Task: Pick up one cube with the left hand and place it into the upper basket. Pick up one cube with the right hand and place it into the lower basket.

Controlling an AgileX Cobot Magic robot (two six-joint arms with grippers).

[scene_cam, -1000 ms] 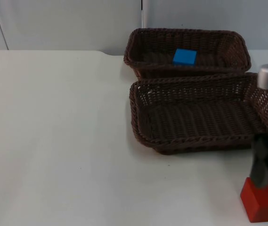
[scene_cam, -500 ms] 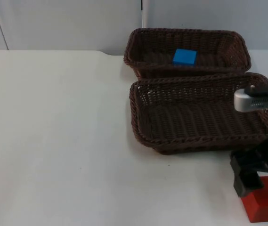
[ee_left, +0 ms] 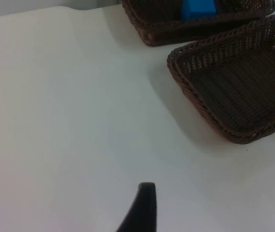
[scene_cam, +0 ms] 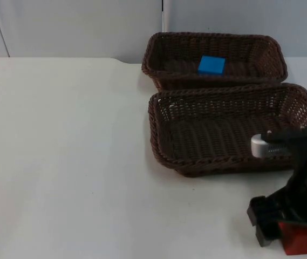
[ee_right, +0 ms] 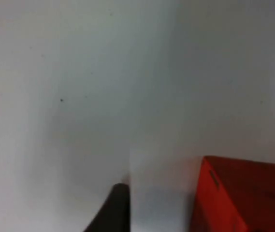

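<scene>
Red cube (scene_cam: 302, 239) on the table (scene_cam: 77, 162) below the lower basket (scene_cam: 234, 129), right gripper (scene_cam: 269, 226) low beside it, finger state unclear; blue cube (scene_cam: 211, 65) in the upper basket (scene_cam: 212, 56); left gripper (ee_left: 142, 210) waiting, finger state unclear.

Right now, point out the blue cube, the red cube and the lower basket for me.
blue cube (scene_cam: 211, 65): top view, its top face.
red cube (scene_cam: 303, 239): top view, its visible front part.
lower basket (scene_cam: 158, 154): top view, its left rim.
</scene>
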